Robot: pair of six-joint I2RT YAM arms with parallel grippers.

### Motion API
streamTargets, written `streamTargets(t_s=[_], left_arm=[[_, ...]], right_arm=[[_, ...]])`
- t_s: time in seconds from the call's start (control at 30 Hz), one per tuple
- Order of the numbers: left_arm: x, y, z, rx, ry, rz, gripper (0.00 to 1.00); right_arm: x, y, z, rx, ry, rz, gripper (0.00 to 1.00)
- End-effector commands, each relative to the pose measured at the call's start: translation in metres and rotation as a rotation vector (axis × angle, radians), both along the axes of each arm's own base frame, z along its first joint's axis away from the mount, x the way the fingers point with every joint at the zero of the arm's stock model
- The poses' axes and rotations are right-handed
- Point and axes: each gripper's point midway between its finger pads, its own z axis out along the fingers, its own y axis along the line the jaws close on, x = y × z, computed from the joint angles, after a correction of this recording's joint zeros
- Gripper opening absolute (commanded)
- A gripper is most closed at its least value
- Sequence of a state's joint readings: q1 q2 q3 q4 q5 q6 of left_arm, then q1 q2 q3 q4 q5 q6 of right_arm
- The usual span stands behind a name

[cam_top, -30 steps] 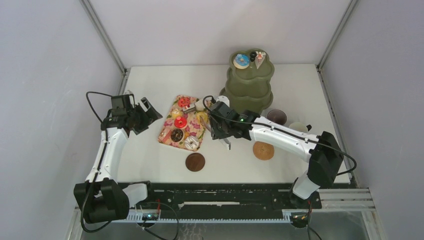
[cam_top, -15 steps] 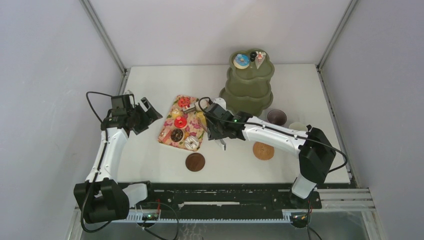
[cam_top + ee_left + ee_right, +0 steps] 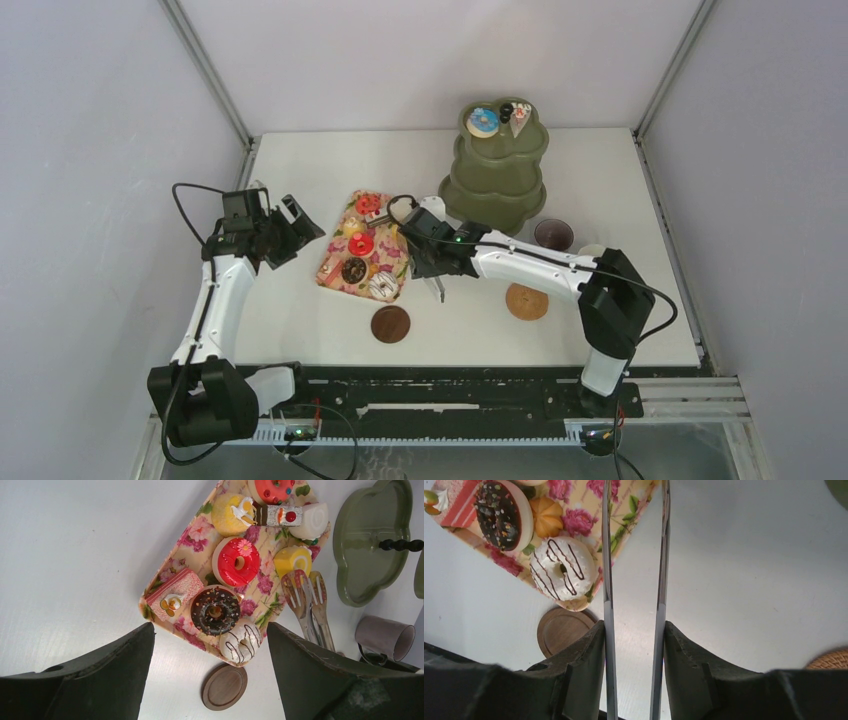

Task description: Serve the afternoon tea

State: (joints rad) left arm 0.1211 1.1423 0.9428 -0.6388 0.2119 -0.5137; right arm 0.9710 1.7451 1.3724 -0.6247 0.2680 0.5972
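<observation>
Now — right hand (image 3: 634, 627) grasps tongs (image 3: 606, 540), plain only wrist-side; left hand (image 3: 210, 627) released

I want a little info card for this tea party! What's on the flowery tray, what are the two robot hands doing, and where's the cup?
tray: flowery, full of toy donuts and cake slices
right gripper: holding tongs, at tray's edge
left gripper: open, holding nothing, beside tray
green stand: blue donut on top tier
mauve mug: on table beside green stand
</observation>
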Motion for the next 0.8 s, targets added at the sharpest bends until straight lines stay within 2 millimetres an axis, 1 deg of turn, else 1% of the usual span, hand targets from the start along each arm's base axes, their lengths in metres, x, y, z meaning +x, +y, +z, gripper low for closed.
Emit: streamTargets(t_s=[0.0,0.1,0.17,0.3,0.37,0.4,0.6,0.77], left_arm=[[0.011,0.004,0.024,0.031,-0.083,-0.014,0.87],[0.011,0.004,0.024,0.031,-0.082,-0.013,0.87],[0.011,0.004,0.024,0.032,-0.083,-0.013,0.87],[0.010,0.004,0.024,0.032,-0.083,-0.014,0.87],[0.010,0.005,0.024,0.032,-0.082,-0.012,0.87],[0.010,0.004,0.024,0.031,-0.083,-0.015,0.87],[0.010,0.004,0.026,0.030,-0.088,-0.013,0.87],[0.010,0.004,0.026,0.031,-0.087,-0.009,0.87]], right_arm=[[0.016,0.018,0.022,0.054,-0.073,-0.013,0.50],[0.016,0.021,0.023,0.056,-0.080,0.000,0.47],[0.017,0.020,0.025,0.056,-0.082,0.002,0.41],[0.015,0.019,0.032,0.061,-0.095,0.012,0.19],[0.014,0.017,0.037,0.062,-0.104,0.022,0.06],[0.013,0.017,0.041,0.067,-0.110,0.030,0.00],[0.003,0.014,0.071,0.103,-0.147,0.087,0.00],[-0.014,0.003,0.108,0.153,-0.189,0.160,0.00]])
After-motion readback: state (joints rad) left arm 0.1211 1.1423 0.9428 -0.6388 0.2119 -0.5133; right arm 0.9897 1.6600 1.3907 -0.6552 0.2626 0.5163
